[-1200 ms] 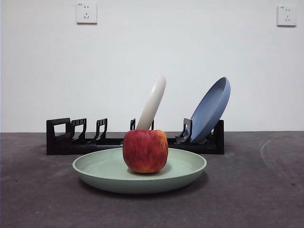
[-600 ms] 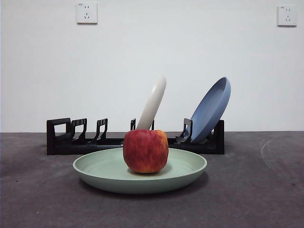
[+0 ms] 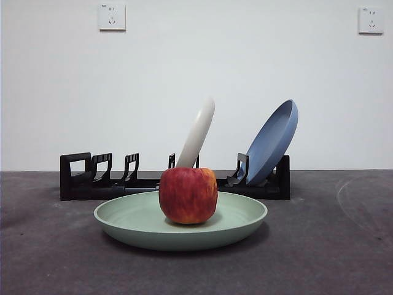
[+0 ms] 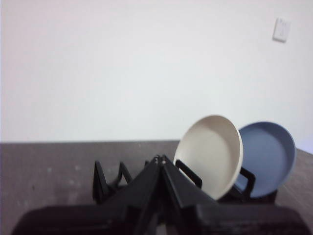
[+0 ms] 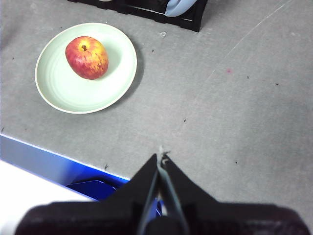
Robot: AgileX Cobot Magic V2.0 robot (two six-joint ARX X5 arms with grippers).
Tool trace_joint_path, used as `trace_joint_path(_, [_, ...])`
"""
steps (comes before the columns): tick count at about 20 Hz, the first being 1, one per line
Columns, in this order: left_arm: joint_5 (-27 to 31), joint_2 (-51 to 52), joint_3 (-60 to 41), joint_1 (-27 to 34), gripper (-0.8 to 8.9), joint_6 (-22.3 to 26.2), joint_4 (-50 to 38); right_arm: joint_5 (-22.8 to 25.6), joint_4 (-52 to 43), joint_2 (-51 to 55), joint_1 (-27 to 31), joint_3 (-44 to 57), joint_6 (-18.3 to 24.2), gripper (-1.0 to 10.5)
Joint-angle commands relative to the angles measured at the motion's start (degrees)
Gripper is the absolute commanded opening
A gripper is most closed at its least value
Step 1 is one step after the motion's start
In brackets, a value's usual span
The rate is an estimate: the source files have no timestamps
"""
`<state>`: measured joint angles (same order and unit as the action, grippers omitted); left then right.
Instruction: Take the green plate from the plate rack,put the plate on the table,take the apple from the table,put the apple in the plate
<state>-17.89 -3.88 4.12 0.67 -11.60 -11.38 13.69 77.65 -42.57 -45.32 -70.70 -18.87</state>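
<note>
The green plate (image 3: 233,218) lies flat on the table (image 3: 331,246) in front of the plate rack (image 3: 86,178), and the red apple (image 3: 188,195) sits in its middle. From above, the right wrist view shows the same plate (image 5: 63,93) with the apple (image 5: 87,57) in it. My right gripper (image 5: 160,159) is shut and empty, high over the table and well away from the plate. My left gripper (image 4: 160,159) is also shut and empty, raised with the rack (image 4: 105,178) beyond it. Neither arm appears in the front view.
The rack holds a cream-white plate (image 3: 198,131) and a blue plate (image 3: 273,141), both leaning; they also show as the cream plate (image 4: 210,154) and blue plate (image 4: 266,152). A blue strip (image 5: 44,159) runs along the table's near edge.
</note>
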Motion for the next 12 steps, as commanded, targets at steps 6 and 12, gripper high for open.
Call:
trace_joint_path(6, [7.28, 3.63, -3.56, 0.59, -0.03, -0.15, 2.12, 0.28, 0.35, -0.04, -0.09, 0.57, -0.44, 0.0])
trace_joint_path(12, [14.12, 3.63, -3.56, 0.59, -0.03, -0.07, 15.78, 0.28, 0.37, -0.04, -0.09, 0.57, -0.46, 0.0])
